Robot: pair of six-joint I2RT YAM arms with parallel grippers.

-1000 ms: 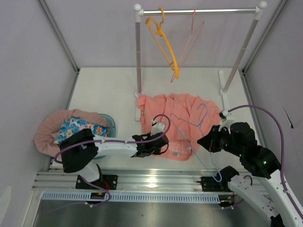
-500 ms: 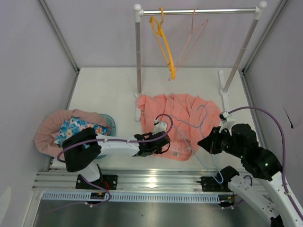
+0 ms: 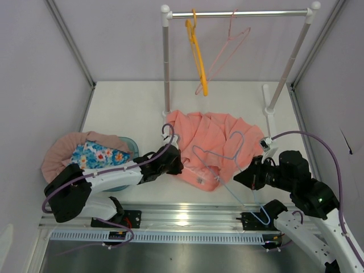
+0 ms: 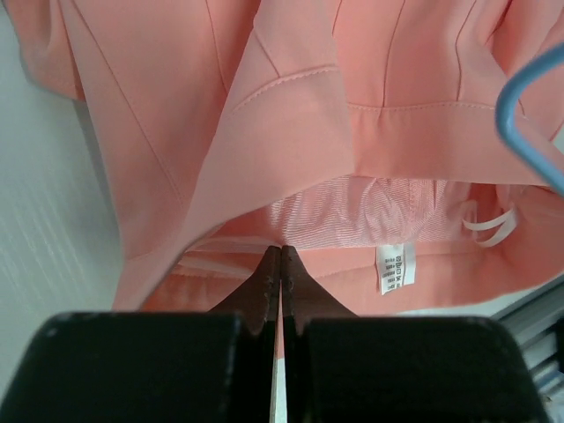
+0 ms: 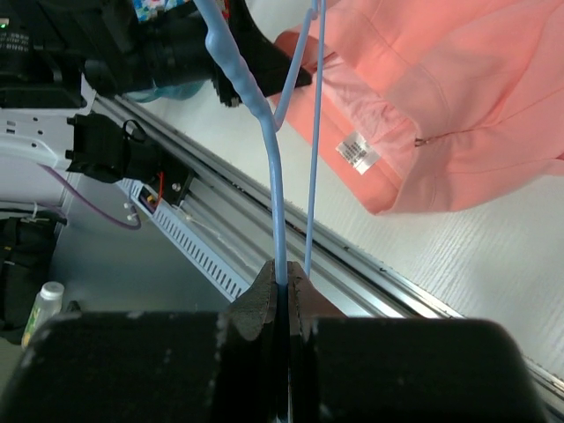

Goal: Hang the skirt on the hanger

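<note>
The left gripper, pinched shut on the skirt waistband at frame centre, should lift it open while the right gripper, clamped on the blue hanger, threads one end inside

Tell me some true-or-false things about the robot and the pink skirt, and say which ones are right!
1. The right fingers pinch a blue hanger. True.
2. The skirt hangs from the rail. False: it lies crumpled on the table.
3. An orange hanger and a pink hanger hang on the rail. True.
4. The left fingers are wide open above the skirt. False: they are shut on the skirt's edge, by its waistband.
</note>
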